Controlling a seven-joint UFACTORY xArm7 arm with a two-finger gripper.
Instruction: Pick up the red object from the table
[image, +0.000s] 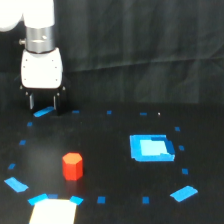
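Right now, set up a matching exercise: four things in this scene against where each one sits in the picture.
Things:
1. red object
2. blue tray
3. end effector
4. pale patch

Places:
A. upper left, above the table
B. bottom edge, left of centre
C. right of centre
D. lower left, standing upright

Pairs: 1-D, 2-C, 3-A, 4-B

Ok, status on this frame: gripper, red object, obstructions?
Gripper up, apart from block, jaw state unclear. Red object upright on table, untouched. Nothing between them.
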